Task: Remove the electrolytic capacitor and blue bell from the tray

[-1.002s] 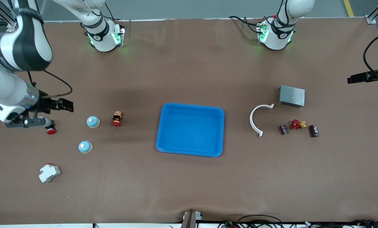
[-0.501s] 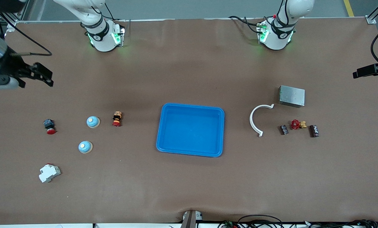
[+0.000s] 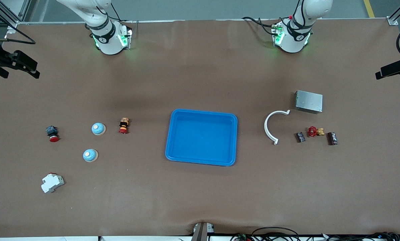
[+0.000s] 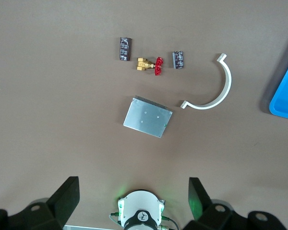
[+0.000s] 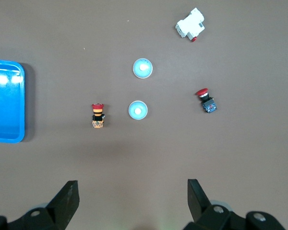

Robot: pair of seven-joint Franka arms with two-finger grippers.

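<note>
With the tray (image 3: 201,137) sitting bare at table centre, we judge the clearing done: bells (image 3: 98,129) at its nine o'clock, capacitors (image 3: 332,138) at three. Right gripper (image 3: 17,65) and left gripper (image 4: 133,194) hang spread wide, carrying nothing, over their table ends; only parking remains.

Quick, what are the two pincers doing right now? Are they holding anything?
Left pincer: open, holding nothing, up over the table's left-arm end.
Right pincer: open, holding nothing, up over the right-arm end.
</note>
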